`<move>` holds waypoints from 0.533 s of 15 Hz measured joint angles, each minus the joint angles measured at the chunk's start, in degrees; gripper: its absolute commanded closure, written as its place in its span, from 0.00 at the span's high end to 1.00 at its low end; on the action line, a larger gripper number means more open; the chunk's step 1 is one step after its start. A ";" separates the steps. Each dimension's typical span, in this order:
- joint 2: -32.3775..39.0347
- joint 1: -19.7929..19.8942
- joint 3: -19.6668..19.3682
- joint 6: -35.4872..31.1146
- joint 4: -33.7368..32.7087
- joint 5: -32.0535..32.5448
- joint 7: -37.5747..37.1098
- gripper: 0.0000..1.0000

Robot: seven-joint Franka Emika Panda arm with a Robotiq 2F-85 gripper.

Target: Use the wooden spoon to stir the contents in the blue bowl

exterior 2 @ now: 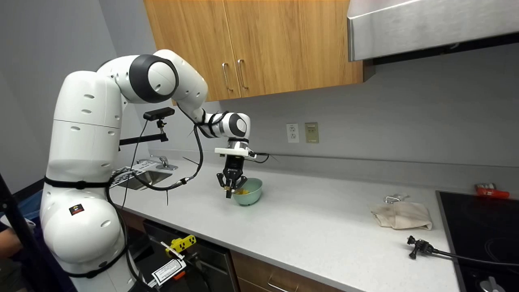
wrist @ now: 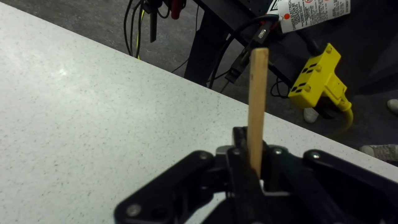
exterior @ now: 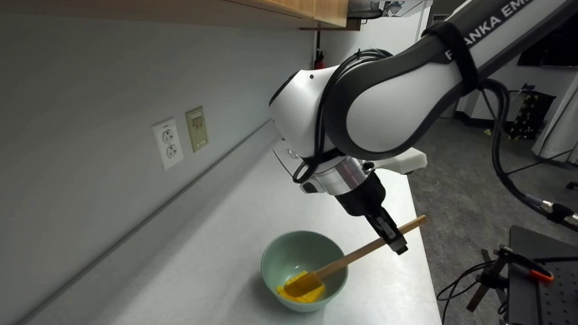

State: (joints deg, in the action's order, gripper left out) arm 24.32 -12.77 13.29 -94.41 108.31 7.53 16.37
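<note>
Plain grey wall: carries a white two-socket outlet and, just beside it, a beige wall plate.
Pale speckled surface: runs along below that wall.
Round pale blue-green bowl: stands upright on the surface, as both exterior views show me.
Small bright yellow lumps: lie in the bottom of the bowl.
Long wooden spoon: its flat yellow-orange end is in the bowl over the lumps, partly hiding them; the light handle slants up to the right across the rim, and I cannot tell whether it touches there.
Black end effector: I have it clamped on the handle outside the bowl; in my wrist view the fingers are at its sides and the bare tip sticks out past them.
White-and-black arm: reaches down to the spoon from the upper right.
Dark perforated board: lower right, past the surface's edge.
</note>
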 measured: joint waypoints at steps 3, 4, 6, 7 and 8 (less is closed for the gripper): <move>-0.46 0.01 -0.53 -0.93 -0.11 0.41 -0.76 0.02; -0.57 0.01 -0.79 -1.19 -0.11 0.91 -1.23 0.02; -0.63 0.01 -1.27 -1.29 -0.10 1.92 -2.15 0.02; -0.62 0.01 -1.46 -1.29 -0.04 2.77 -2.80 0.02; -0.59 -0.01 -1.63 -1.29 0.05 3.81 -3.55 0.02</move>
State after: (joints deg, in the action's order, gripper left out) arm 23.73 -12.78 11.66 -95.70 108.36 11.33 12.82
